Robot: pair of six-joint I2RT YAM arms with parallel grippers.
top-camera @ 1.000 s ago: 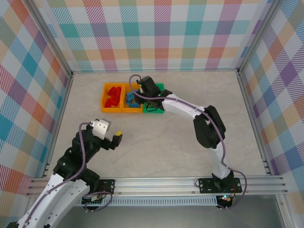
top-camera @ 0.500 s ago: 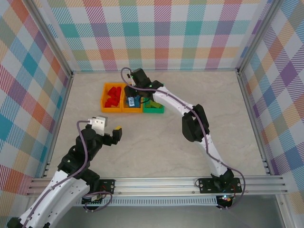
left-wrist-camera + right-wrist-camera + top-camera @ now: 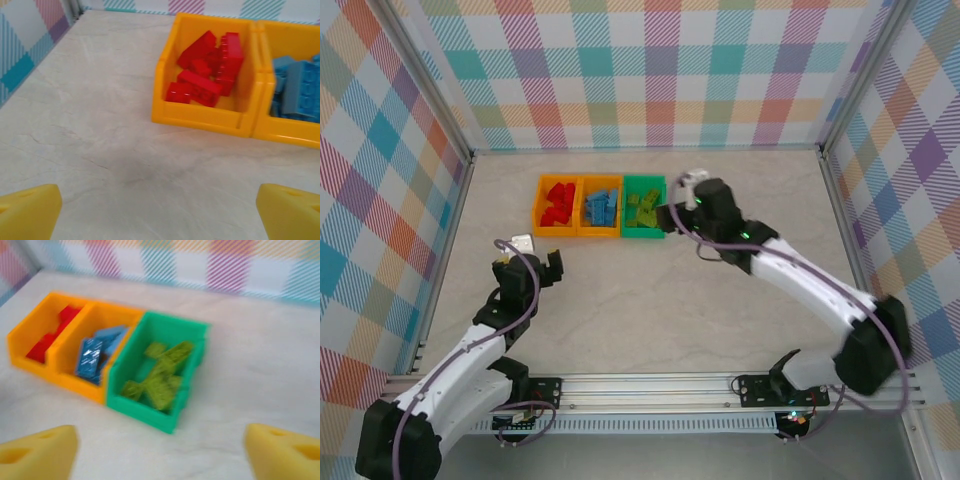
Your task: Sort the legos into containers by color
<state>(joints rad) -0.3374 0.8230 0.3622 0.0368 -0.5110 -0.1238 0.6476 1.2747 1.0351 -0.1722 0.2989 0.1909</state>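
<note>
Three containers stand in a row at the back of the table. The left orange bin [image 3: 558, 231] holds red legos [image 3: 558, 203], the middle orange bin [image 3: 599, 233] holds light blue legos [image 3: 601, 206], and the green bin [image 3: 642, 235] holds lime green legos [image 3: 642, 208]. My right gripper [image 3: 672, 216] hangs just right of the green bin, open and empty; in its wrist view the green bin [image 3: 142, 412] and its lime legos [image 3: 162, 372] lie ahead of the gripper [image 3: 162, 455]. My left gripper [image 3: 552, 266] is open and empty, in front of the red bin [image 3: 200, 117].
Checked walls and metal posts close the table in on three sides. The pale marbled tabletop [image 3: 650, 300] stretches bare between the bins and the arm bases. No loose legos lie on it in the top view.
My right gripper has pulled away from over the middle bin to the right of the green bin and has opened. My left arm has moved lower, still open.
</note>
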